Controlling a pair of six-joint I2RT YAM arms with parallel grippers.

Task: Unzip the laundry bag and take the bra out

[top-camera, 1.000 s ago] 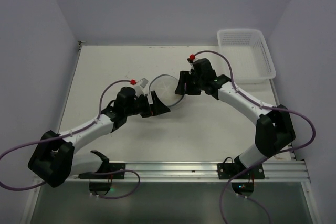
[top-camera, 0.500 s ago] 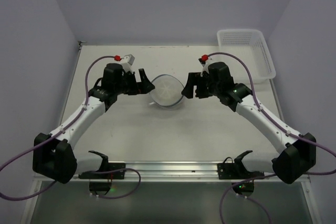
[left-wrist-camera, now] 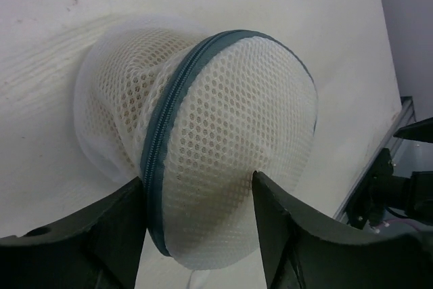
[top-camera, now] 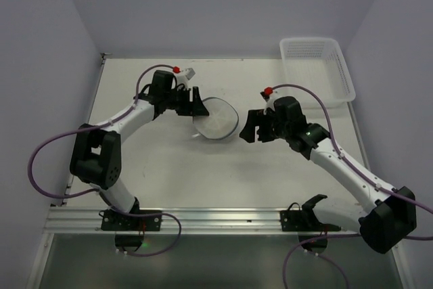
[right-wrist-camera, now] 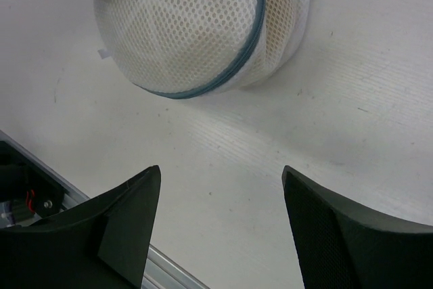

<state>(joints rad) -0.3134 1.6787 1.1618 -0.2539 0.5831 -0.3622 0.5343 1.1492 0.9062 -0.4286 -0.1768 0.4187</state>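
The laundry bag is a round white mesh pouch with a dark zipper rim, lying mid-table. It also shows in the left wrist view, and in the right wrist view. Its zipper is closed along the part I see. A faint beige shape shows through the mesh; the bra itself is hidden. My left gripper is open at the bag's left edge, and the bag's near bulge sits between its fingers. My right gripper is open and empty, just right of the bag and apart from it.
A white plastic lattice basket stands at the back right corner. The aluminium rail runs along the table's near edge. Grey walls close in the table at the left, back and right.
My left gripper has swung from the bag's near left to its far left edge and now straddles it. My right gripper has pulled back from the bag, nearer and to the right.
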